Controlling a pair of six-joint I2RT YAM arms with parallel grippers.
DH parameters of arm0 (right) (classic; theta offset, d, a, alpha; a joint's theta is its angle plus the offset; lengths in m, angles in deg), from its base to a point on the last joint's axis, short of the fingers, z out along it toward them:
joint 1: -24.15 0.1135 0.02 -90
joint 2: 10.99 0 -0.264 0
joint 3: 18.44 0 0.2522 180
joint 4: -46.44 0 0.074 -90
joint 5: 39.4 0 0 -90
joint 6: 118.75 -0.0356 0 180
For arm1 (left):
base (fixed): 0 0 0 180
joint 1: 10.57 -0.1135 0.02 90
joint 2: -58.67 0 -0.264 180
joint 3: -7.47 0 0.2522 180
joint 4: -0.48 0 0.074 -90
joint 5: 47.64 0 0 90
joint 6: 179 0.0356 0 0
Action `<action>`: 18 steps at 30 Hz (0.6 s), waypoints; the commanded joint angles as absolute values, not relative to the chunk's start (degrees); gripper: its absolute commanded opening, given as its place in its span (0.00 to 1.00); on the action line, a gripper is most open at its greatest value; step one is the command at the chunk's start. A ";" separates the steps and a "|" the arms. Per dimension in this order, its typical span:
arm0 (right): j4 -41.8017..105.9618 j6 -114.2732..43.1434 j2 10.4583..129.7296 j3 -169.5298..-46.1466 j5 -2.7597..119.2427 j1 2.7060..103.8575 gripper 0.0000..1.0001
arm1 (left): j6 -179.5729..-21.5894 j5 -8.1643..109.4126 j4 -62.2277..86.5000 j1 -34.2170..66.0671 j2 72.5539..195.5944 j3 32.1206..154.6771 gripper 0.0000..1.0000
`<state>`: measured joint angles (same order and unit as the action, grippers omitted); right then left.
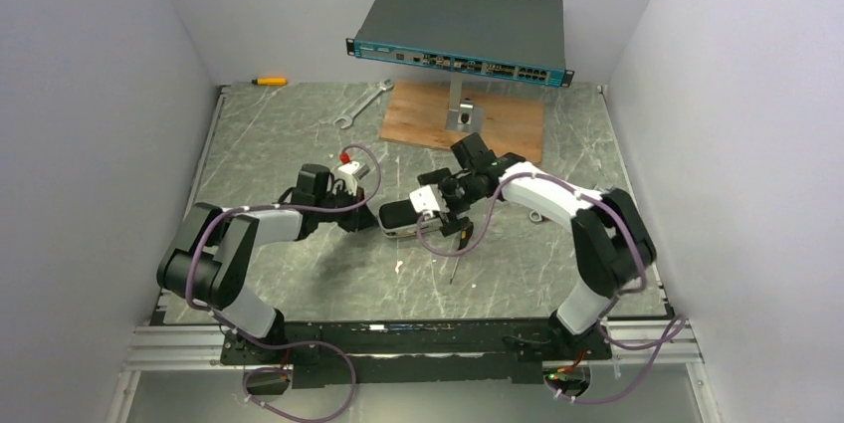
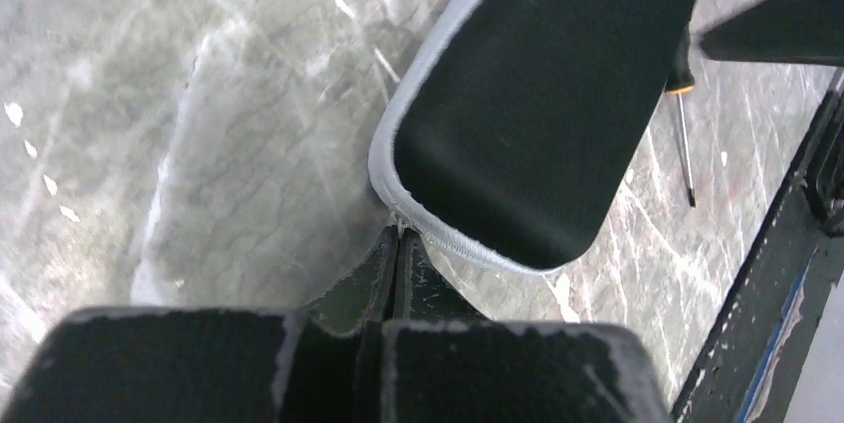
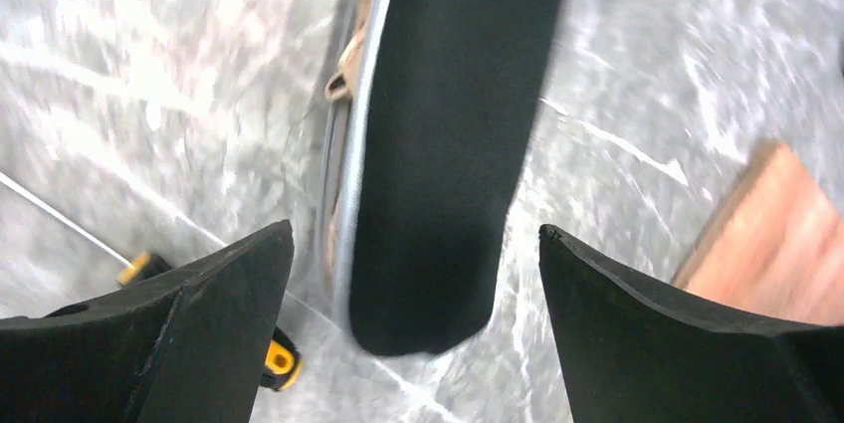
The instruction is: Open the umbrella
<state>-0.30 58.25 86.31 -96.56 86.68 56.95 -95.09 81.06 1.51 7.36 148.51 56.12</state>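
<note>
Top view: the umbrella [image 1: 398, 217], packed, lies on the table [image 1: 289, 144] between the two arms. Its long axis runs left to right, one end toward each gripper. The left gripper [image 1: 364, 216] is at its left end and the right gripper [image 1: 448, 206] at its right end, neither clearly nearer. Left wrist view: jaws pressed together, tips touching the pale rim at a rounded corner; I cannot tell whether any trim is pinched. The black oblong slants away up and right, with a screwdriver [image 2: 684, 149] just beyond it. Right wrist view: fingers [image 3: 199, 328] wide apart, touching nothing. The umbrella's near end sits in the gap between them, axis pointing straight away. Likely lined up to close across its narrow width.
</note>
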 commanded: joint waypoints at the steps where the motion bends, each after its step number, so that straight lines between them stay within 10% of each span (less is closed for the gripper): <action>1: 13.73 20.64 76.23 -95.22 85.06 57.37 0.95 | -105.41 74.85 -11.87 7.67 146.94 51.93 0.00; 18: -3.35 -44.62 74.38 -96.80 73.53 51.49 0.93 | -110.45 61.62 -18.15 18.44 143.74 46.10 0.00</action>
<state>1.61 -28.46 73.15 -96.21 73.04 52.67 -109.54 63.79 -12.83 17.17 143.88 46.44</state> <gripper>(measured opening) 0.939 0.007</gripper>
